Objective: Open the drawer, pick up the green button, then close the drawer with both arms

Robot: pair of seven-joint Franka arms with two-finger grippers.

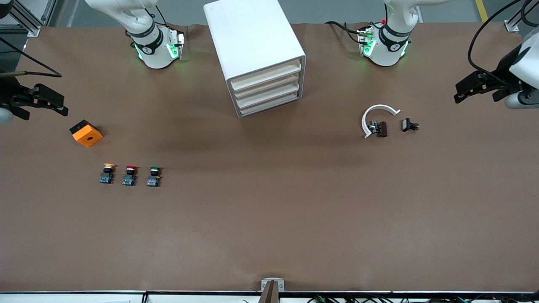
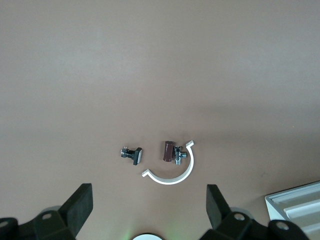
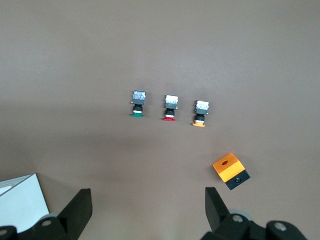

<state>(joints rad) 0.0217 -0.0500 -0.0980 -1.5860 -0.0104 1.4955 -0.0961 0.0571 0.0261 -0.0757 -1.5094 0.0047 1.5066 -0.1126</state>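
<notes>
Fingers on both grippers stand wide apart with nothing between them. The left gripper [image 1: 463,90] hangs over the worktop [image 1: 269,227] at the left arm's end, above a white curved clip [image 1: 374,113] and two small dark parts; the right gripper [image 1: 50,103] hangs over the right arm's end, near an orange box [image 1: 86,133].

At the middle of the worktop stands the white drawer cabinet [image 1: 257,54], all its drawers [image 1: 267,88] flush with the front — none is pulled out. The green button [image 1: 154,176] sits on the open worktop, well apart from the cabinet and nearer the front camera, at the end of a row with a red button [image 1: 130,175] and a yellow button [image 1: 107,173]; the green one is the nearest of the three to the cabinet.

As things lie, the scene fits two stages: drawers shut with the button waiting to be handled, or the button taken out, set down, and the drawer pushed shut again. The pictures do not settle which — shut drawers and free grippers suit both.
</notes>
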